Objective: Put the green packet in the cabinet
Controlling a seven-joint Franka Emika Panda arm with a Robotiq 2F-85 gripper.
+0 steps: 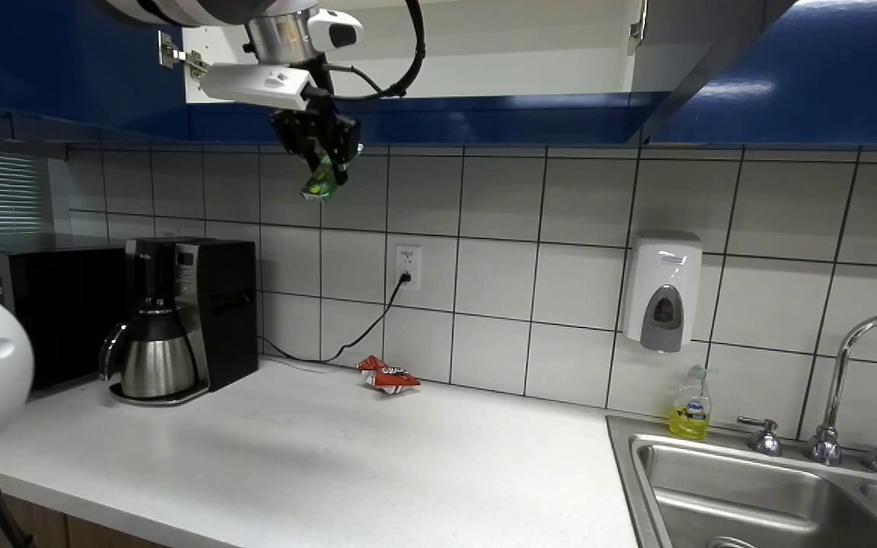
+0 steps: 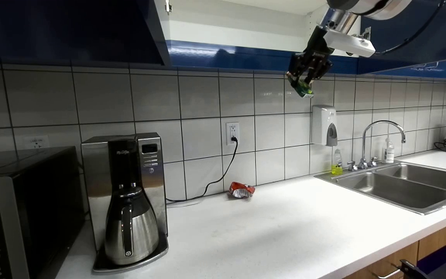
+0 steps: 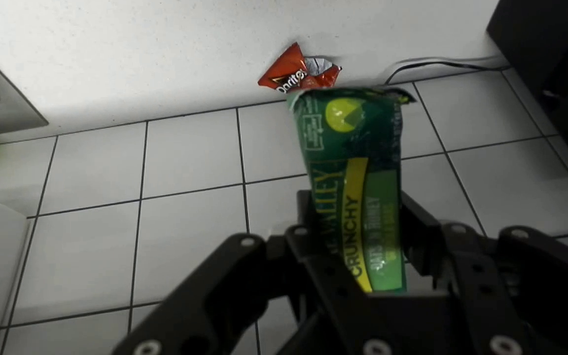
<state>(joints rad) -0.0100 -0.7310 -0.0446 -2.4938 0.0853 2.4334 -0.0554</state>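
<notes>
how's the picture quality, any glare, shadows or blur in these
In the wrist view, the claw is dark and soft-edged, and small print on the green packet blurs, though CRUNCHY is legible; in both exterior views, a broad soft shadow lies on the white counter; in an exterior view, pale glare lies along the blue lower edge of the cabinet.

The light is dim and grey in my wrist view: my fingers (image 3: 424, 239) are dark and out of focus across the lower frame, the print on the green packet (image 3: 355, 197) slightly blurred. In both exterior views the counter (image 1: 446, 472) gleams white with soft-edged shadows. In an exterior view, the cabinet (image 1: 499, 119) catches glare at upper right.
</notes>
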